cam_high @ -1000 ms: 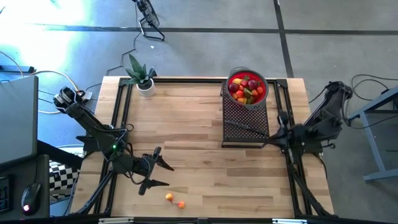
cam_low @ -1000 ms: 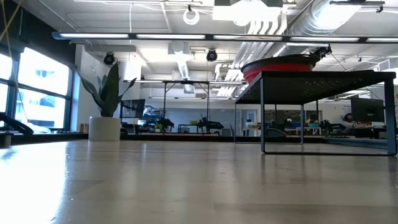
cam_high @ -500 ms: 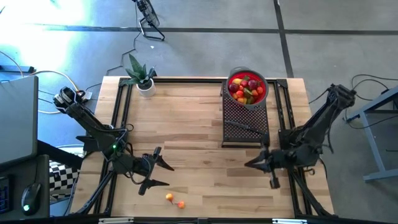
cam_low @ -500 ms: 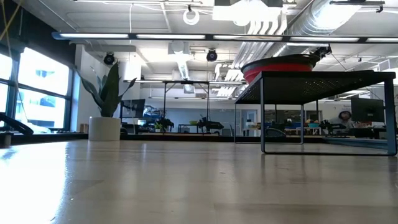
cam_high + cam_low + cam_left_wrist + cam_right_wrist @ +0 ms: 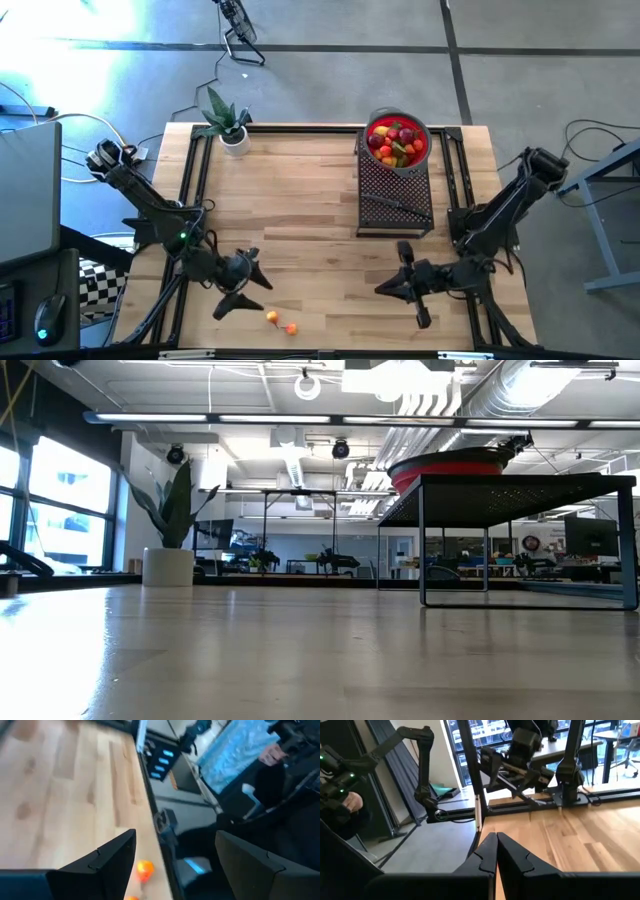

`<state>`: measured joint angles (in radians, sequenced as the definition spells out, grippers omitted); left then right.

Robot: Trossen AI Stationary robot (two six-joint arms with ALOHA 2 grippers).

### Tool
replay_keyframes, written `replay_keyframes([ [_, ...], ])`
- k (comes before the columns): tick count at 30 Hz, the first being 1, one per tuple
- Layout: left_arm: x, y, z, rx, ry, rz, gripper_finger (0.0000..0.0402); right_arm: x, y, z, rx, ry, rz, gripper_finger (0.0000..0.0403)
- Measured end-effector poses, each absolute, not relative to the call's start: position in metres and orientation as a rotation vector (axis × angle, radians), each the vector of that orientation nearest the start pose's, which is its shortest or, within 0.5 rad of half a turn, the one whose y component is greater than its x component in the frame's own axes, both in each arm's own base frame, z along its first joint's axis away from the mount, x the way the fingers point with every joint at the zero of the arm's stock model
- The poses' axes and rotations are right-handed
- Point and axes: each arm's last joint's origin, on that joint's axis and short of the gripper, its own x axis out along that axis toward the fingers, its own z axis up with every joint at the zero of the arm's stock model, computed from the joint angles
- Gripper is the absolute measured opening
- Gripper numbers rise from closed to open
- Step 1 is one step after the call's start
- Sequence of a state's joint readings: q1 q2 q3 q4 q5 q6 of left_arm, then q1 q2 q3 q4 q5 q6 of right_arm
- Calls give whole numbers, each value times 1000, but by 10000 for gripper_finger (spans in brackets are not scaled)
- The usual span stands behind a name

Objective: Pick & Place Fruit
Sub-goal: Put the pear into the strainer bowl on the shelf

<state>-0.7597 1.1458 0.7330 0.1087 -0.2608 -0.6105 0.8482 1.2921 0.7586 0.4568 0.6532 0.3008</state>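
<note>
Left gripper (image 5: 252, 288) sits well above the front-left of the table (image 5: 300, 200), jaws spread wide, nothing between them. Two loose fruits (image 5: 281, 322) lie on the wood just in front of it, near the front edge: one orange, one orange-red, almost touching each other. Left wrist view shows the orange one (image 5: 144, 868) just past the fingers (image 5: 107, 862), close to the table edge, not gripped.

Right gripper (image 5: 385, 288) is over the front-right of the table, pointing toward the left arm, fingers (image 5: 492, 852) pressed fully together, holding nothing. It's well apart from the loose fruits.

The remaining fruit (image 5: 396, 142) is piled in the red bowl (image 5: 425, 140) on top of the black mesh stand (image 5: 395, 195) at the back right. Mix of red, yellow, orange, green pieces. A dark tool (image 5: 395, 204) lies across the stand in front of the bowl.

Low view: stand (image 5: 510, 490) with bowl rim (image 5: 450, 463) on top, plant (image 5: 170, 535) at far left, neither gripper in shot.

Potted plant (image 5: 228, 125) is at the back-left corner
</note>
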Motion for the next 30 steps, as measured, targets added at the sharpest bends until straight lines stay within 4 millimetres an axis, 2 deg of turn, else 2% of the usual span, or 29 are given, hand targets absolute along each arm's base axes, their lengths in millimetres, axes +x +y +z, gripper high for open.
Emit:
replay_keyframes([
  [5,189,-174,278,-425,490,-378,269,201,201,274,271,79,183,3],
  [8,193,-184,284,-398,505,-383,269,201,201,275,278,74,185,3],
  [16,209,-216,283,-179,696,-348,269,201,201,277,261,55,191,3],
  [21,220,-226,276,-41,867,-277,269,202,200,277,263,54,185,3],
  [26,229,-236,257,67,938,-266,269,202,200,278,270,49,185,3],
  [30,233,-241,244,84,975,-264,269,202,200,278,271,48,185,3],
])
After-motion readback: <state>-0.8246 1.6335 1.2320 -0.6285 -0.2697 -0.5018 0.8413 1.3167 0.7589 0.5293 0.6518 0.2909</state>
